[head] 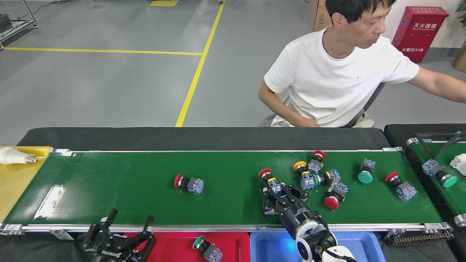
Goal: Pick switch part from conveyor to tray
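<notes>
The conveyor [127, 182] runs across the view, a dark-green belt between silver rails. On it lie a red-capped switch part [188, 183], another red-capped one [270, 179], a cluster of several [318, 176], a green-capped one [365, 173] and a red-capped one [400, 185]. My right gripper [281, 192] lies low on the belt, closing, its fingers [265, 202] reaching beside the body of the second red-capped part. My left gripper [131, 215] is open over the near rail, above the red tray [171, 242], which holds a green-capped switch part [205, 249].
A blue tray [269, 247] sits beside the red one. At the left end a yellow tray [14, 182] holds a light bulb [14, 156]. A second green belt [449, 189] at the right carries more parts. A person [338, 83] sits behind the conveyor.
</notes>
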